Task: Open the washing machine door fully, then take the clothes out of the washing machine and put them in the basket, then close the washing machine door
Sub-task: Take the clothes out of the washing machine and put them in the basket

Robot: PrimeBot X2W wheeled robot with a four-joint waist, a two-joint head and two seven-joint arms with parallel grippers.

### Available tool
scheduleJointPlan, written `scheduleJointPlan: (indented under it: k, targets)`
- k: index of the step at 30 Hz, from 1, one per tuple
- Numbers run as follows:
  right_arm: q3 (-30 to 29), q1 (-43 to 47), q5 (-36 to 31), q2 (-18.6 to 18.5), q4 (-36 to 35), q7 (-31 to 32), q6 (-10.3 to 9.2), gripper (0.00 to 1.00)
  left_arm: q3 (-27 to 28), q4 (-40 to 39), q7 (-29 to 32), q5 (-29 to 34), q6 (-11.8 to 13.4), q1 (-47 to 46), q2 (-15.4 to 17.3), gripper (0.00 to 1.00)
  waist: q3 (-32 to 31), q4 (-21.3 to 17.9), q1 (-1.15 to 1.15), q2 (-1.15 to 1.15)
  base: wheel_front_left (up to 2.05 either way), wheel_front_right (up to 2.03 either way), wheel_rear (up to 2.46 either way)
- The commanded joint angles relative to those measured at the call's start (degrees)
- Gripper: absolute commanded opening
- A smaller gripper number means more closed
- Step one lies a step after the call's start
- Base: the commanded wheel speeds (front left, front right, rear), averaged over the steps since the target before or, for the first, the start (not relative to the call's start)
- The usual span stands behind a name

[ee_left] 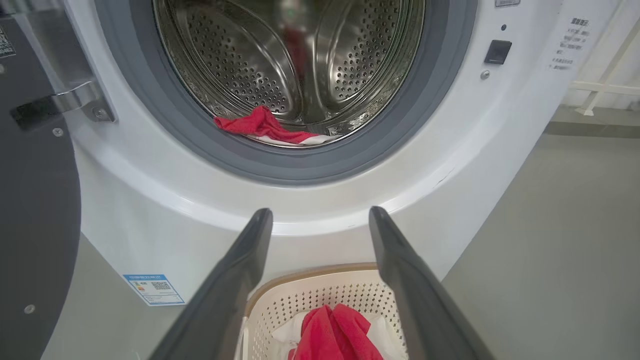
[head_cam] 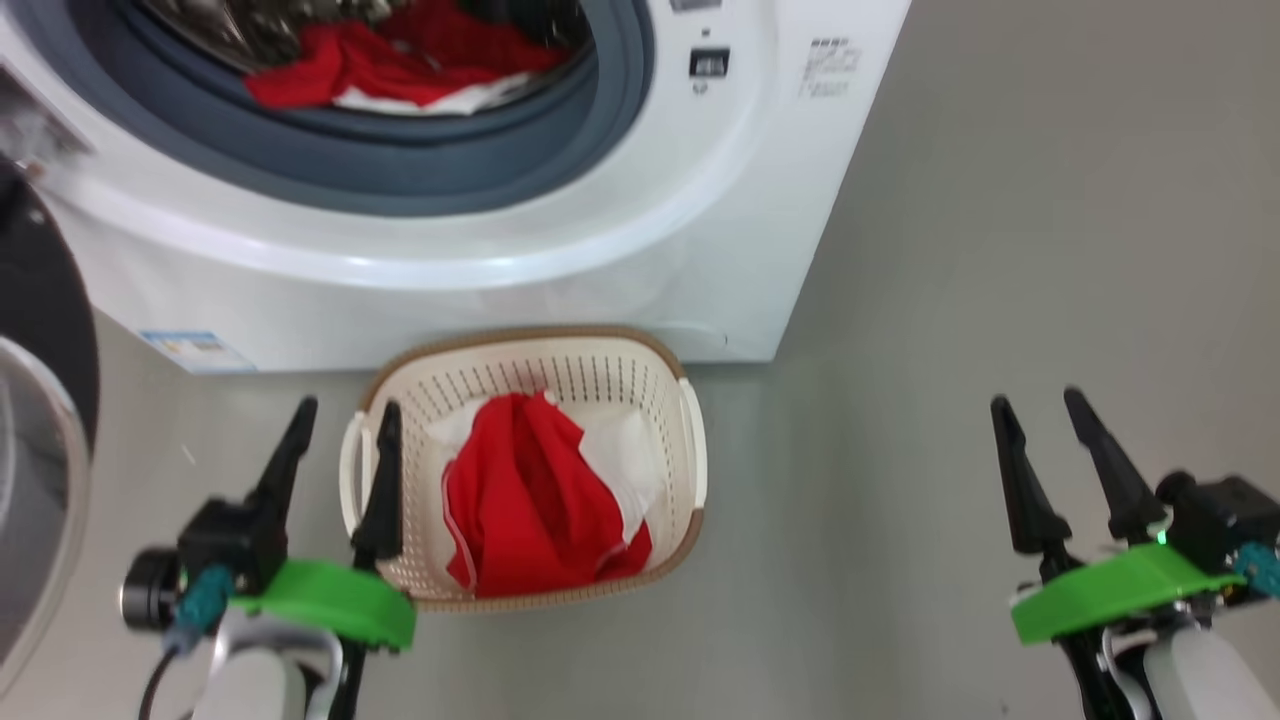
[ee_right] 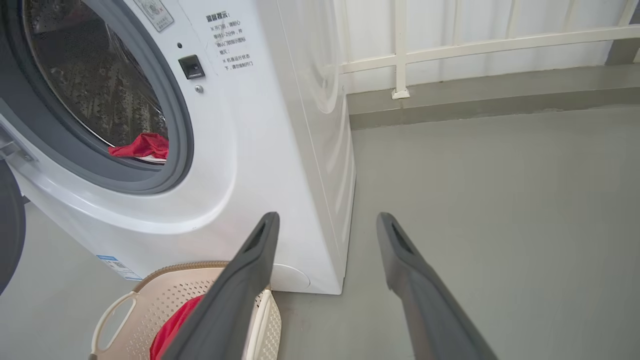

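washing machine (head_cam: pixel 700 250): white front-loader across the upper left and centre of the head view, standing on the grey floor (head_cam: pixel 1000 250), mouth uncovered.
washing machine door (head_cam: pixel 40 330): open, at the left edge of the head view, showing its black rim and a slice of glass window. Also the dark slab down the left side of the left wrist view, hung on a metal hinge (ee_left: pixel 75 102).
grey rubber ring (ee_left: pixel 300 170): round the mouth, with the perforated steel drum (ee_left: pixel 240 65) behind it at the top centre of the left wrist view.
clothes in the drum (head_cam: pixel 390 60): red fabric over a white piece, top of the head view, lying at the front of the drum's bottom against the ring's inner lip.
basket (head_cam: pixel 520 338): cream with a brown rim, bottom centre of the head view, on the floor just in front of the machine's base. Touching it or not: cannot tell.
clothes in the basket (head_cam: pixel 530 500): red heap over white fabric, covering much of the inside.
left gripper (head_cam: pixel 347 407): lower left of the head view, fingers spread wide, holding nothing. Finger nearer the basket overlaps its left handle in the picture, contact unclear; other finger over bare floor.
right gripper (head_cam: pixel 1037 400): lower right of the head view, fingers spread apart and empty, over bare floor, well apart from basket and machine.
blue sticker (head_cam: pixel 190 348): low on the machine's front, left of the basket.
white railing (ee_right: pixel 450 50): top right of the right wrist view, beyond the machine's side.
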Motion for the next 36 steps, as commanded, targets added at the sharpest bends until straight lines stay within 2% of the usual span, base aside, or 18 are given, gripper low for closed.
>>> scheduleJointPlan:
  k: [1,10,23,36]
  targets:
    - [0.93,0.92,0.25,-0.79,-1.17,-0.36,0.34,1.0,1.98,-1.91,-0.45,0.53,-0.26,1.18,1.44,1.0,-3.21,0.23,0.0,0.0,0.0,0.0,0.0]
    - [-0.19,6.74,0.03,-1.02,-1.25,-0.36,0.34,1.0,3.91,-9.19,-0.45,0.92,-0.23,11.0,1.44,1.0,-7.99,-0.23,0.0,0.0,0.0,0.0,0.0]
    - [-0.79,12.63,-0.23,-1.11,-1.48,-0.36,0.34,1.0,6.36,-18.37,-0.45,-0.99,2.42,23.17,1.44,1.0,-11.38,-1.97,0.0,0.0,0.0,0.0,0.0]
    - [-1.56,12.47,-0.47,-0.97,-1.75,-0.36,0.34,1.0,5.78,-20.1,-0.45,-1.65,3.42,24.56,1.43,1.0,-10.65,-2.22,0.0,0.0,0.0,0.0,0.0]
